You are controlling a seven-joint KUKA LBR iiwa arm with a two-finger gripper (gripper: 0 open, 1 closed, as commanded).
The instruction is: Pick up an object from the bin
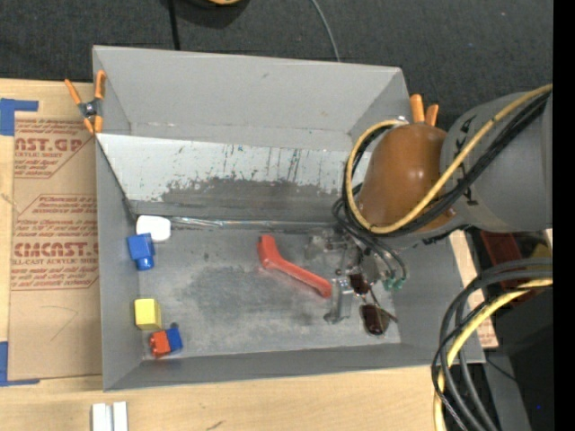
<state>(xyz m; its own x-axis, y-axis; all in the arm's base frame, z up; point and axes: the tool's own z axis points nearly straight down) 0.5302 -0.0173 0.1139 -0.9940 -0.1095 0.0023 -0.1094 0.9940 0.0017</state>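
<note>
My gripper [340, 300] is low in the bin's right part, under the orange wrist cover. A red, handle-shaped plastic piece [289, 267] lies slantwise on the floor in the middle of the bin, and its lower right end reaches up to the gripper. Whether the gripper touches or holds it I cannot tell. A small dark brown thing [374, 318] lies just to the right of the gripper, near the bin's front right corner.
By the left wall lie a white piece [154, 228] just behind a blue block [141, 250], a yellow cube [147, 312], and a small orange and blue piece [164, 340]. The arm and its cables hang over the bin's right side.
</note>
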